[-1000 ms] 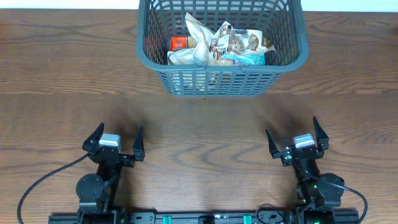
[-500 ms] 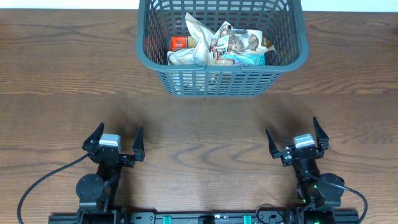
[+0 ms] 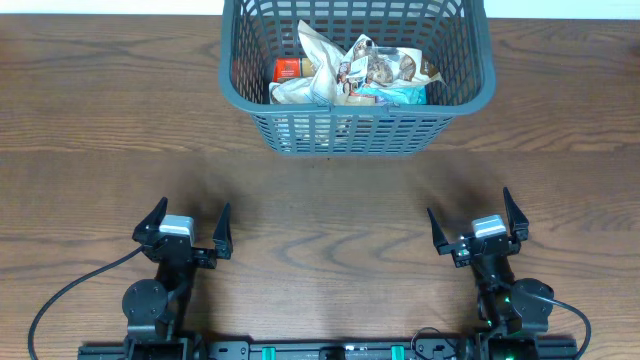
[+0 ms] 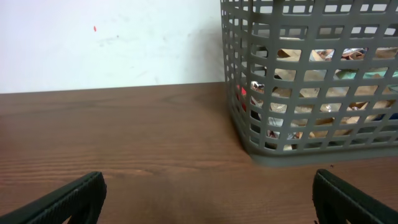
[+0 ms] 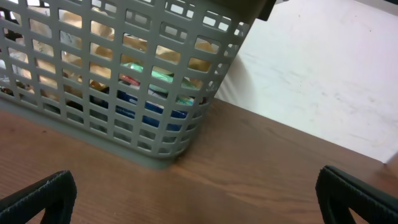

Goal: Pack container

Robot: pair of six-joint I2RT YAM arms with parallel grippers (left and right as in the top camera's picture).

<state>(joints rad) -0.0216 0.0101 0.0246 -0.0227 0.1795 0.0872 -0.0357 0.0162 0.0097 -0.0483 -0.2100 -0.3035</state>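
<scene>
The dark grey lattice-sided container stands at the far middle of the wooden table, holding several snack packets. It shows at the upper right of the left wrist view and the upper left of the right wrist view, packets visible through the slots. My left gripper is open and empty at the near left, well short of the container. My right gripper is open and empty at the near right. Only the fingertips show in the wrist views, left and right.
A white wall rises behind the table's far edge. Bare wood table lies between the grippers and the container. Black cables run from the arm bases at the near edge.
</scene>
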